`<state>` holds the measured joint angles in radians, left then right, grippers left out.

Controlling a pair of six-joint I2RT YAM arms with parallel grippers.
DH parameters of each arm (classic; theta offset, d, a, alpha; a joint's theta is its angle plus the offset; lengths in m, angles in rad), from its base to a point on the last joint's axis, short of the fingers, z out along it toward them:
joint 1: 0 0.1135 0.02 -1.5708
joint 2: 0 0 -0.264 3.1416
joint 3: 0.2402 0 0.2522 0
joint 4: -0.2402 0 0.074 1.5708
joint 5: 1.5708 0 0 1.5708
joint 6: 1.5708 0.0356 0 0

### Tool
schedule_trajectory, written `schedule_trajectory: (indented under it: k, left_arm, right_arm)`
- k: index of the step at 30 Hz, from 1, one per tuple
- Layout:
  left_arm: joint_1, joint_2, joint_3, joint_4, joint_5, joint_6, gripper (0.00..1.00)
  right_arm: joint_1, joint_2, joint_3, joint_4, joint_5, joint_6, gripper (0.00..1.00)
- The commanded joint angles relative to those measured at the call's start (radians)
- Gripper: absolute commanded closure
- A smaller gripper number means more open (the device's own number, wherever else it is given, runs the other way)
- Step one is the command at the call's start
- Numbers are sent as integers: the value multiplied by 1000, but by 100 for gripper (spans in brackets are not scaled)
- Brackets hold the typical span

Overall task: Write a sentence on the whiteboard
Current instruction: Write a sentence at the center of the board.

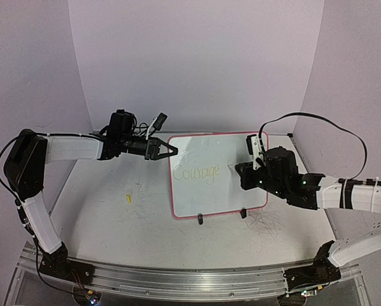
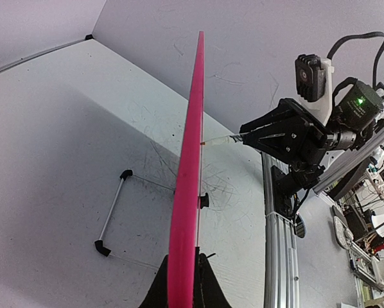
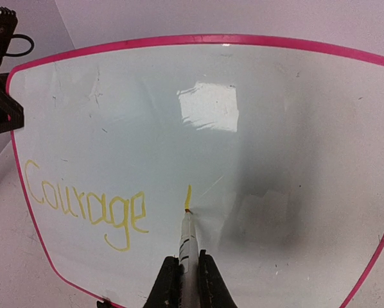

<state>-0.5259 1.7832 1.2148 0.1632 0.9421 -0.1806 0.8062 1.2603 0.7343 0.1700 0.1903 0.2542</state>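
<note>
The whiteboard (image 1: 219, 175) stands upright on two black clip feet, its pink rim (image 2: 187, 179) seen edge-on in the left wrist view. My left gripper (image 1: 167, 150) is shut on the board's upper left edge. My right gripper (image 3: 190, 273) is shut on a thin white marker (image 3: 187, 240) whose tip touches the board face. The sentence (image 3: 83, 205) reads "Courage" in pale yellow, with a short vertical stroke (image 3: 188, 197) just above the marker tip. In the top view the right gripper (image 1: 248, 167) sits in front of the board's right half.
A small yellow cap (image 1: 128, 198) lies on the table left of the board. A wire stand with black ends (image 2: 112, 212) lies behind the board. An aluminium rail (image 1: 190, 280) runs along the near table edge. Purple walls enclose the back and sides.
</note>
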Motion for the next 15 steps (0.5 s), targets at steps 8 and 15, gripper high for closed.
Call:
schedule_trajectory:
  k: [8,15]
  left_arm:
    - [-7,-15,-17,-11,-114,83,100]
    - [-6,-15,-17,-11,-115,84,100]
  right_arm:
    - [-4,-29,-63,-4,-14,50,100]
    - [-4,-31,-79,-9,-13,56,100]
